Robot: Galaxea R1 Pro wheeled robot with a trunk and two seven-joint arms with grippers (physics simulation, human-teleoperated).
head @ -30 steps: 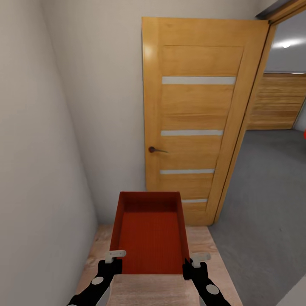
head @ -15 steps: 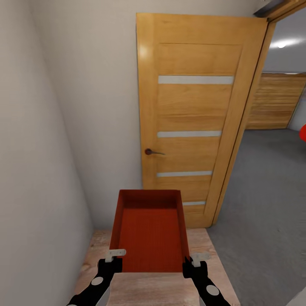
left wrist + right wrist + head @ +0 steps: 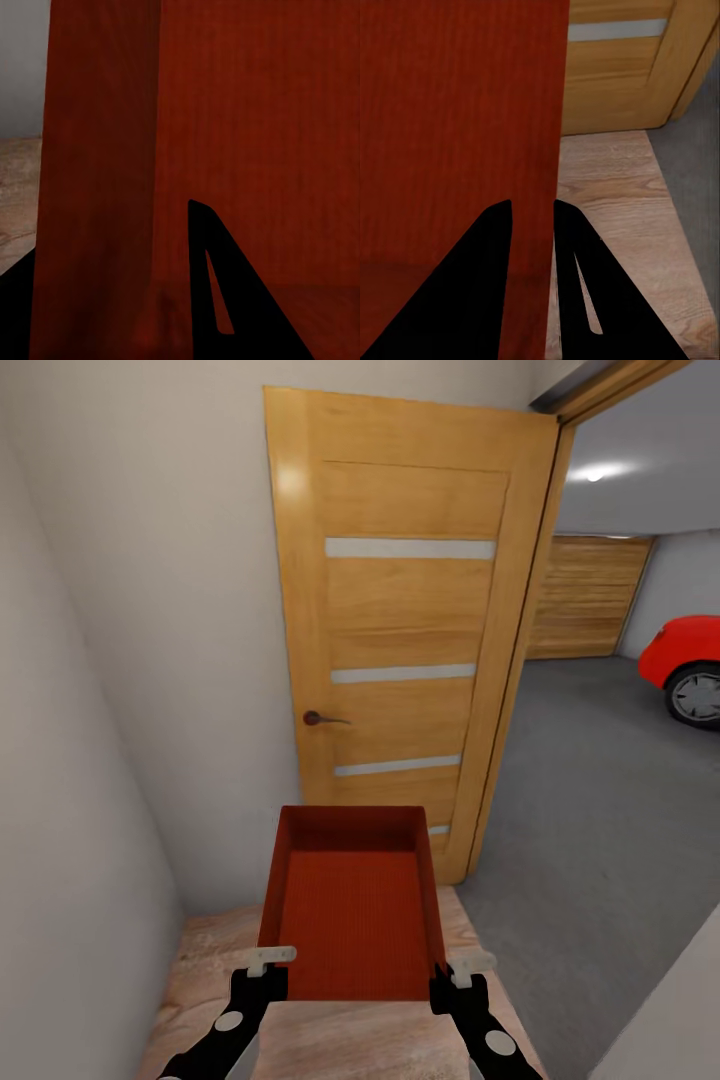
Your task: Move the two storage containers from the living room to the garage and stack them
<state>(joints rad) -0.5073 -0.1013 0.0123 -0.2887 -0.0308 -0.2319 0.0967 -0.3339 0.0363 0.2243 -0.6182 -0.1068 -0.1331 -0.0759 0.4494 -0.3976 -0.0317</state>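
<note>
While the left claw and right claw each pinch a side wall, the orange-red storage container hangs level before an open wooden door, garage floor and red car beyond.

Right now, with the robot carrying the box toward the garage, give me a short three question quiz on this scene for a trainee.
1. True or false: the storage container is held from both sides, by the left gripper and the right gripper.
2. Multiple choice: what shows through the doorway on the right? A. a blue sofa B. a red car C. a brick fireplace
3. Fill in: the wooden door ahead stands swung ____ against the wall.

Key
1. True; each gripper clamps a side wall at the near end.
2. B
3. open
</note>
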